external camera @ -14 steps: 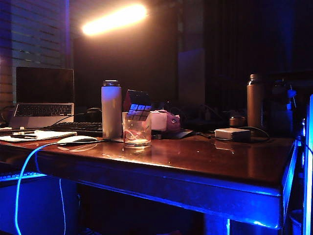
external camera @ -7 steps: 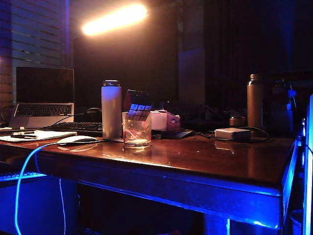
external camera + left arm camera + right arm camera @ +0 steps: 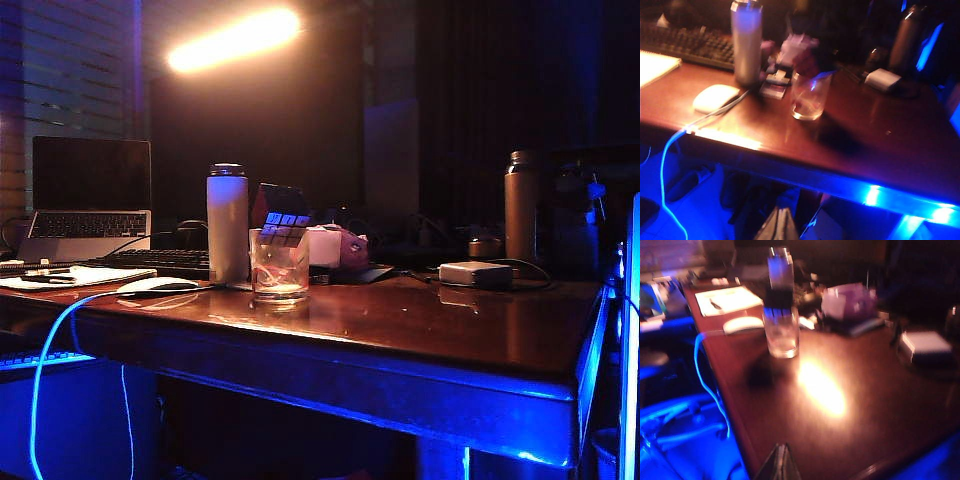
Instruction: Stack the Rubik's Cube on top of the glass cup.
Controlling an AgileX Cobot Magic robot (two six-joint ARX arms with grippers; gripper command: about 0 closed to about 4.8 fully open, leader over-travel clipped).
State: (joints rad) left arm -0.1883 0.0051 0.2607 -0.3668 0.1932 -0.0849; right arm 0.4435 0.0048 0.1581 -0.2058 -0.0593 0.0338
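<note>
1. The glass cup (image 3: 279, 266) stands upright on the bench (image 3: 420, 330), just beside the white bottle (image 3: 227, 224) and near the bench's front edge.
2. The Rubik's Cube (image 3: 281, 214) sits tilted on the cup's rim, one corner dipping into the mouth, most of it above the glass; nothing grips it.
3. Below the cube the cup looks empty, with only pale reflections at its thick base.
4. The white bottle is capped and upright; a brown bottle (image 3: 521, 205) stands upright well apart at the far right, with a pale adapter box (image 3: 476, 273) near it.
5. The left gripper (image 3: 779, 226) hangs off the bench, above its height and out past its front edge; only the tips show, drawn to a point, and whether the jaws are fully pressed together I cannot tell.
6. The right gripper (image 3: 778, 464) hovers over the bench's near edge, well apart from the cup; its jaws are pressed together, holding nothing.
7. No arm shows in the exterior view.
</note>
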